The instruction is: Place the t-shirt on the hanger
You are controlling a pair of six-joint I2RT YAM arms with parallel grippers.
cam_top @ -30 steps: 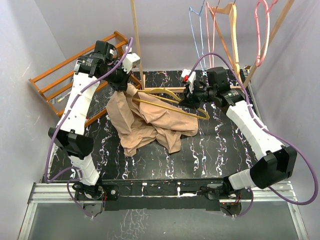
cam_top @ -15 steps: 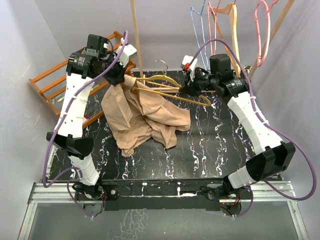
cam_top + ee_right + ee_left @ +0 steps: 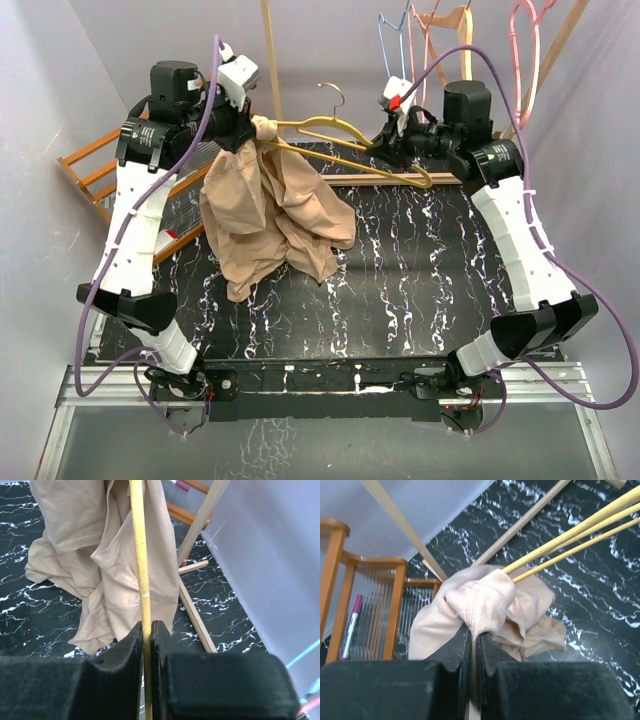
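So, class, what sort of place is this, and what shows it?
Probably a robotics lab test cell, not a home: left arm and right arm bolted to a black marbled table, plain walls close around it, spare hangers hung behind.

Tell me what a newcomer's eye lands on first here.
The tan t-shirt hangs bunched over the marbled black table, pinched at its top by the left claw. Beside it, the right claw grips the yellow hanger, whose other end runs into the fabric.
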